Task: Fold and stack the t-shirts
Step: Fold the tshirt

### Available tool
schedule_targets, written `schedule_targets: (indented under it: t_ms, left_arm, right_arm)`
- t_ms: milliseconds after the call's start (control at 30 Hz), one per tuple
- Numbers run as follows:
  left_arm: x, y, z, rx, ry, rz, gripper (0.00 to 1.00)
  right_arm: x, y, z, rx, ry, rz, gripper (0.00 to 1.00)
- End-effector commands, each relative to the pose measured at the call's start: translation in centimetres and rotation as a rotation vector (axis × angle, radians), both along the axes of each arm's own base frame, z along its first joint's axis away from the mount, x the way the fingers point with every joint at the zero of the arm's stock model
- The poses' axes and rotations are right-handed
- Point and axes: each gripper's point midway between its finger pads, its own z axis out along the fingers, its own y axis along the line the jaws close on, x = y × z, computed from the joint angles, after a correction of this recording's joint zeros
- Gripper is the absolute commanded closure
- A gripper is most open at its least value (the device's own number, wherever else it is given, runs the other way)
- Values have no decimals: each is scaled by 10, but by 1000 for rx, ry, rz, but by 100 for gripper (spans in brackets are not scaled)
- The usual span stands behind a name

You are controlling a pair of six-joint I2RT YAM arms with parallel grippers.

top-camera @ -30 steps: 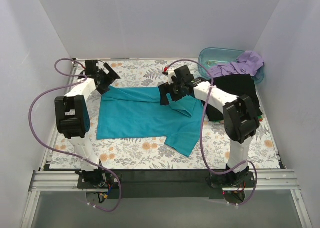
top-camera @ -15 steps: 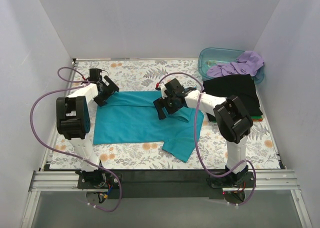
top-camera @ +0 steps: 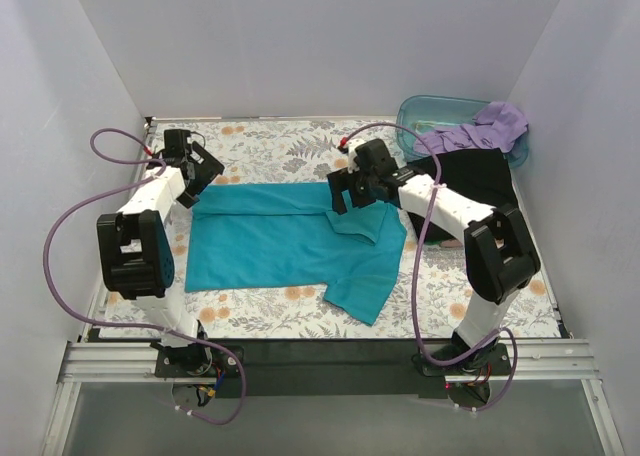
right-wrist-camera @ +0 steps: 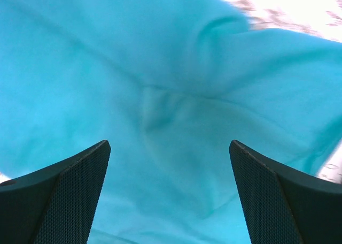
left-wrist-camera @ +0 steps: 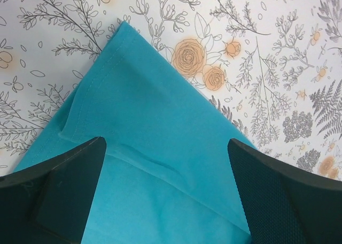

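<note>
1. Left tool [top-camera: 197, 168], jaws spread and empty, hangs over the teal t-shirt [top-camera: 265, 241] at its far-left corner; right tool [top-camera: 350, 188], likewise spread, over its far-right shoulder.
2. The teal t-shirt lies flat on the desk [top-camera: 270, 141], long axis left-right, each arm equally near.
3. Black t-shirt [top-camera: 475, 176]: just right of it.
4. Lavender t-shirt [top-camera: 485, 126]: beyond, farther right.

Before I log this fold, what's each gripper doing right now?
Left gripper: open, empty, above a corner of the teal t-shirt.
Right gripper: open, empty, above that shirt.
</note>
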Motion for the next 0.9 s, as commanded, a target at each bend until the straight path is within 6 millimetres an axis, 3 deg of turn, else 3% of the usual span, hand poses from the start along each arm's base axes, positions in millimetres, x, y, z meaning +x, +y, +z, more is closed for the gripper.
schedule_targets:
  t_ms: [0,67,133,167,333,367,567,767,800,867]
  left_arm:
    - [5,5,4,3,2,27,2]
    - [10,2,-4,-12,14,19,2]
    - [14,0,-19,-20,32,4,2]
    - [17,1,-23,-17,39,5,2]
    - [12,14,-62,4,148,45,2]
    - [7,19,-73,6,181,68,2]
    - [3,27,-93,-14,211,95,2]
    - [39,19,-98,-81,170,60,2]
    - [44,19,-99,-82,165,57,2]
    - [59,18,-94,-93,147,48,2]
  right_arm:
    - [36,-32,-5,70,30,-156,2]
    - [49,-42,-19,90,76,-175,2]
    - [63,-44,-21,98,76,-185,2]
    - [70,-49,-36,88,102,-198,2]
    - [96,-62,-60,72,130,-267,2]
    - [98,-68,-70,61,150,-286,2]
    - [98,-83,-98,19,194,-348,2]
    - [126,-93,-105,41,191,-399,2]
    - [141,-92,-94,52,152,-388,2]
    - [148,-89,-92,65,152,-362,2]
